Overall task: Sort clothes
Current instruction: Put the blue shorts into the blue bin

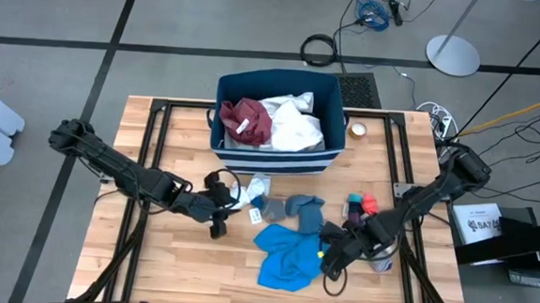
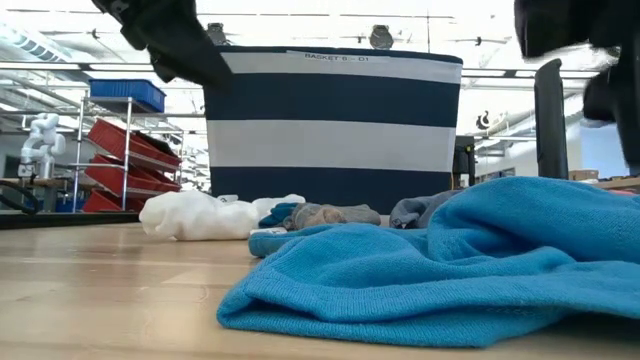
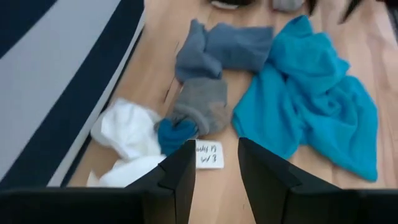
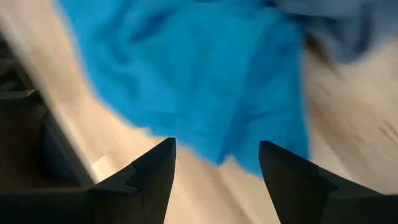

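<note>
Nearest the low camera we have the bright blue garment (image 2: 450, 265), slumped in loose folds near the front edge of the bench (image 1: 178, 268), towards its right side. Our right claw (image 1: 331, 260) hangs just above that garment's right margin with its fingers partly open and nothing between them; the right wrist view looks straight down onto blue cloth, so we judge it is lining up to pinch a fold there.

Our left claw (image 1: 218, 210) sits near the middle of the bench, left of the small heap, also open and empty. Beyond its fingers we see the grey socks (image 3: 205, 74), one with a blue toe, a crumpled white piece (image 3: 127, 134) and a small paper tag (image 3: 209, 154) lying flat on the wood. We take it that this arm is positioned for the small items while the other handles the big one.

At the back edge stands the navy striped bin (image 1: 277, 154), already holding a maroon garment (image 1: 247, 120) and a white garment (image 1: 295, 123). A small red piece (image 1: 369, 204) lies to the right of the socks, well short of the bin.
</note>
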